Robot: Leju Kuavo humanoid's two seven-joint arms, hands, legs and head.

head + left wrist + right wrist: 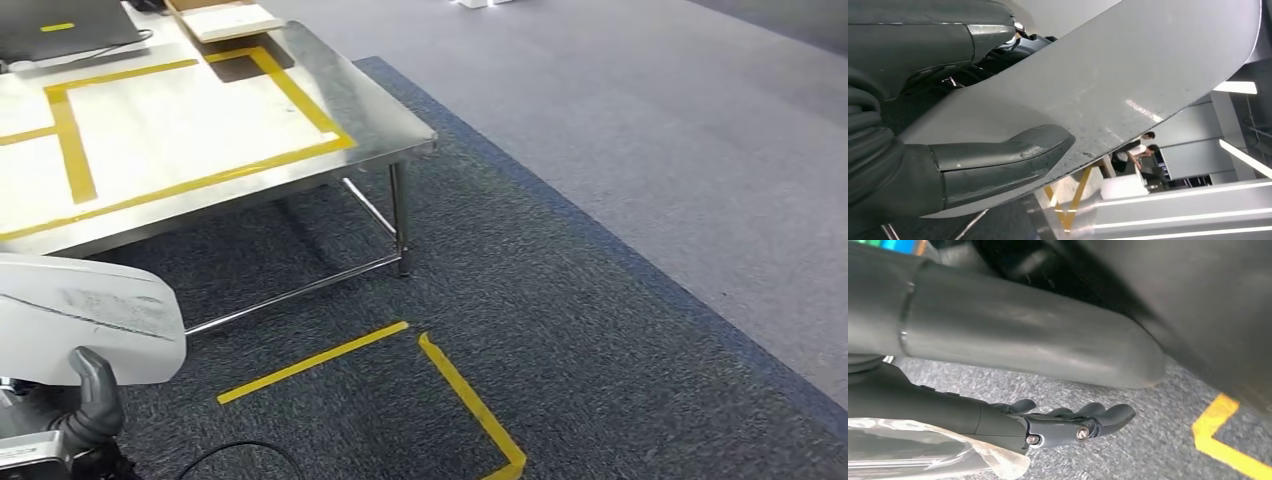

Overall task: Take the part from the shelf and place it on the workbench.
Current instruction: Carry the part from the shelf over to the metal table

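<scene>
Head view: the workbench (380,120) is sitting at upper left, its steel corner jutting toward frame centre, with one leg (400,215) and a lower crossbar visible. Yellow tape (300,100) is outlining a rectangular zone on the bench top, running close along the near and right edges. A flat board (232,20) is lying at the far end, and a dark laptop-like item (70,30) is lying at far left. Open dark carpet (560,330) is lying between the robot and the bench, marked with a yellow floor corner (470,400); a lighter grey floor is extending to the right.

The part (85,320), a pale grey curved panel with scuffed streaks, is sitting low at left, off the bench and just short of its near edge. Its long axis is running roughly left to right across the head view, broad face upward.

The left hand (998,162) is gripping the part, thumb pressing over one face and dark fingers (1013,47) behind.

The right hand (1068,422) is hanging above the carpet, fingers loosely extended, holding nothing.
</scene>
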